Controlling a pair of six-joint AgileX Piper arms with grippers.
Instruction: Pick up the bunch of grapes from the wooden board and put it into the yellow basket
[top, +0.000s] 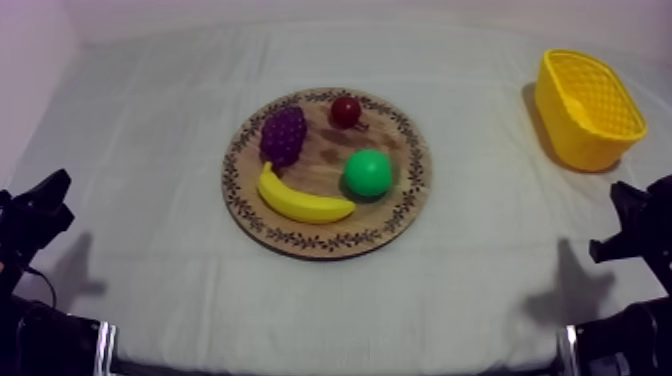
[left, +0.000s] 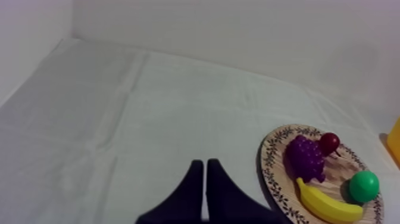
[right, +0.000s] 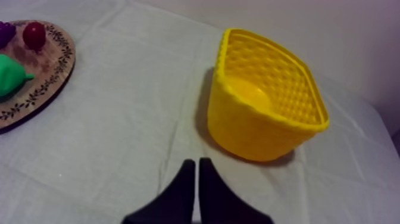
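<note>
- My left gripper (left: 205, 165) is closed on nothing. Its two fingers lie together as a narrow wedge over the bare cloth (left: 119, 119), with the board off to one side.
- My right gripper (right: 196, 164) is the same, fingers pressed together and empty, over cloth near the yellow basket (right: 244, 128).
- The bunch of grapes (top: 283, 135) lies on the wooden board (top: 318, 243), just beside one end of the banana (top: 300, 204). It is near the small red fruit (top: 346, 110) and apart from the green pear (top: 367, 173).
- The basket stands at my right side of the table, well apart from the board, and I see nothing inside it.
- As I judge it, no part of the task is done. I have yet to reach for the grapes, open, grip, lift, carry them across and let go over the basket.
</note>
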